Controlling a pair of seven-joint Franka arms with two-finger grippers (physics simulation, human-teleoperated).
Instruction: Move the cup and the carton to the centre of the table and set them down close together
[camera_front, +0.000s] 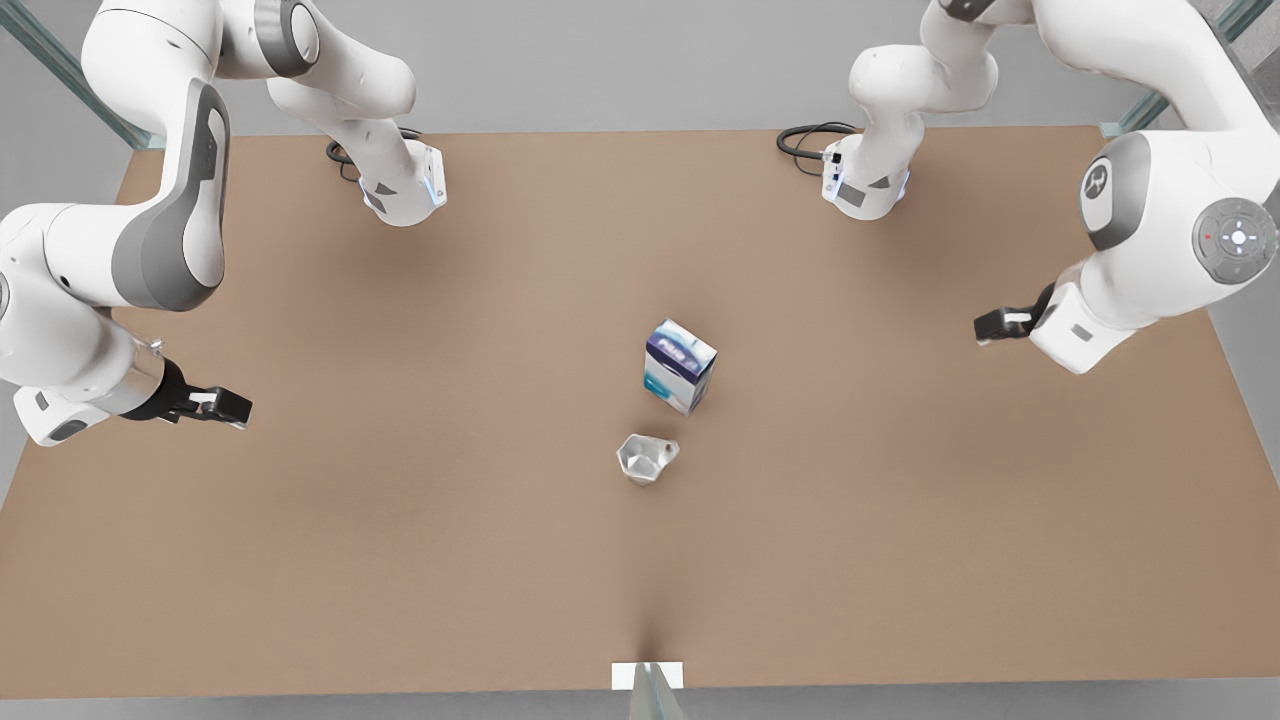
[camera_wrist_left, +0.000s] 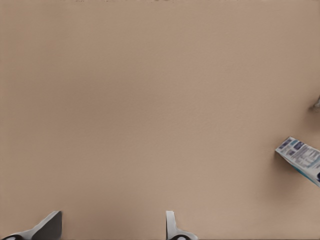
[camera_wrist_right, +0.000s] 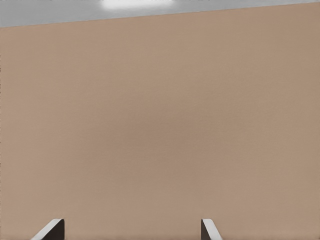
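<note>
Cup (camera_front: 647, 458): near carton (camera_front: 680, 366), mid-surface (camera_front: 400, 560), apart.
Left hand (camera_wrist_left: 112, 231): open, empty, away from both.
Right hand (camera_wrist_right: 131, 231): open, empty.
Risk: any regrasp could topple the carton.

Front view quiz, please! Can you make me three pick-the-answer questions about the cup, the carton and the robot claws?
1. Where is the cup compared with the carton?
A. on top of it
B. on the table near it, not touching
C. inside it

2. What colour is the table?
A. brown
B. green
C. white

3. How are the left claw and the right claw?
A. both open and empty
B. both shut on something
C. one holds the carton

Answers: B, bare table shows between cup and carton; A, the whole top is plain brown; A, each wrist view shows spread fingers over bare table.
</note>
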